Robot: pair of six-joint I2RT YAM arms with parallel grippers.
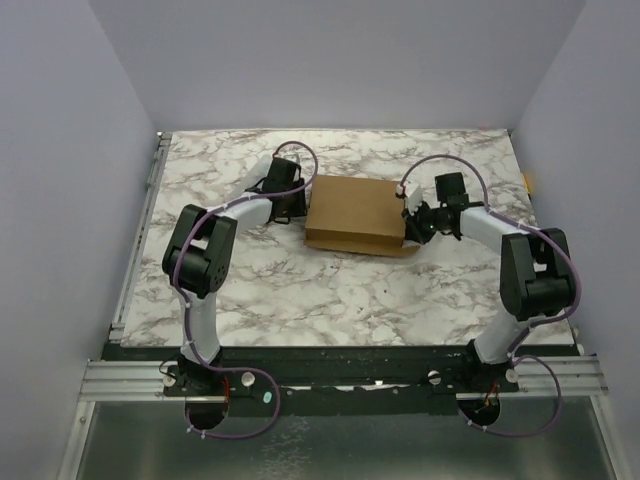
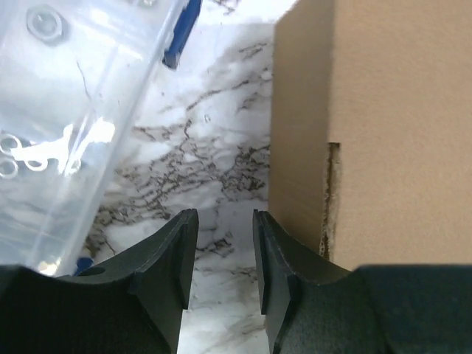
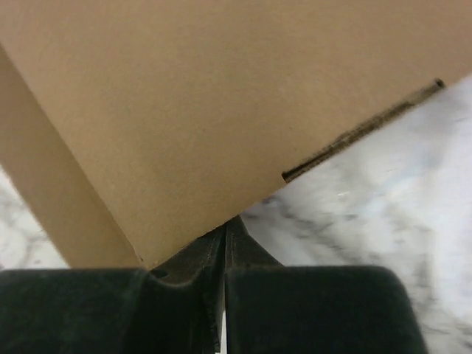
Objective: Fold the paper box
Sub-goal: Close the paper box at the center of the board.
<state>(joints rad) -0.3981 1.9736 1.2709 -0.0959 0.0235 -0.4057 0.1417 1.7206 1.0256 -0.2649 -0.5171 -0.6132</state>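
The paper box [image 1: 352, 214] is a closed-looking brown cardboard block in the middle of the marble table. My left gripper [image 1: 298, 206] is at its left side. In the left wrist view this gripper [image 2: 225, 215] is open over bare marble, with the paper box wall [image 2: 383, 125] just right of the right finger [image 2: 276, 265]. My right gripper [image 1: 408, 230] is at the box's near right corner. In the right wrist view this gripper [image 3: 226, 223] is shut, its tips tucked under the lower edge of the paper box [image 3: 206, 103], where a dark slit [image 3: 361, 133] shows.
A clear plastic compartment case [image 2: 74, 110] with small metal parts lies just left of my left gripper. White walls enclose the marble table [image 1: 330, 290] on three sides. The arm bases stand on the rail [image 1: 330, 375] at the near edge.
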